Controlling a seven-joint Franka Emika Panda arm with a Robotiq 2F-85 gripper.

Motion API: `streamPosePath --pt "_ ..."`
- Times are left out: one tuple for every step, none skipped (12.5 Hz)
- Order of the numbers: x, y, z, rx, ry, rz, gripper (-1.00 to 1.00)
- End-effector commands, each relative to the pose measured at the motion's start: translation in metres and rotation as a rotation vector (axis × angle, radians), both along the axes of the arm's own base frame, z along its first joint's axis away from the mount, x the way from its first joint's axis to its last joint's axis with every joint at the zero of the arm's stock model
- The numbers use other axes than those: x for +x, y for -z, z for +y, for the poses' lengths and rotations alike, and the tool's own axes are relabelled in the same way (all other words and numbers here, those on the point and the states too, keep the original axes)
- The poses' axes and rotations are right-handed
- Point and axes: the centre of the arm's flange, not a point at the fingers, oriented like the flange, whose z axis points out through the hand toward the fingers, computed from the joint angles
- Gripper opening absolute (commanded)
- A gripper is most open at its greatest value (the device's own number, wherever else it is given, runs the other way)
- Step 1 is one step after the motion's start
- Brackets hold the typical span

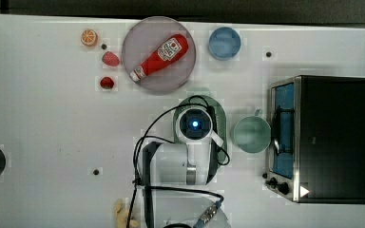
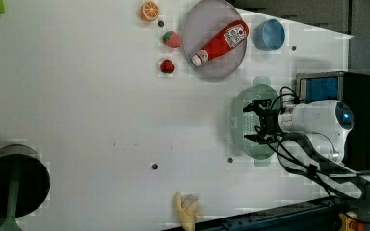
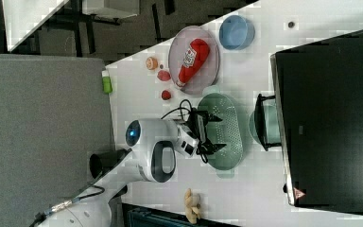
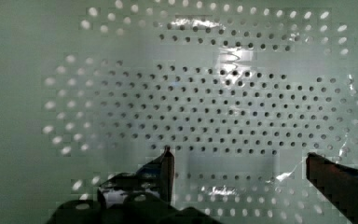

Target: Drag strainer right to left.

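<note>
With the jaws point(image 2: 258, 122) spread wide, you hung right over the strainer point(image 2: 238, 120), straddling along its long axis.

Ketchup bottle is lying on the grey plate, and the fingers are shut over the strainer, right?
Not quite. The ketchup bottle does lie on the grey plate, but the fingers are spread open over the strainer, as the right view shows.

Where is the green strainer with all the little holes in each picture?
Top view: strainer at centre, mostly under the arm.
Left view: strainer right of centre.
Right view: strainer at centre.
Wrist view: its holed floor up close.
Shared landmark: grey plate holding the ketchup bottle.
</note>
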Motion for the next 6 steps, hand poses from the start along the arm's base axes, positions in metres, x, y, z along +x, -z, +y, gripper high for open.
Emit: streamPosePath --pt "-0.001 -0.005 0.027 0.005 0.098 -0.017 1.0" --pt "-0.002 -0.005 0.035 0.007 0.089 -0.015 1.0" --pt "-0.002 -0.005 0.043 0.009 0.074 -0.015 1.0" --pt "-0.003 -0.004 0.05 0.01 0.06 -0.014 1.0" --pt "-0.003 -0.005 0.057 0.011 0.049 -0.014 1.0" --pt "-0.003 -0.005 0.065 0.014 0.046 -0.016 1.0"
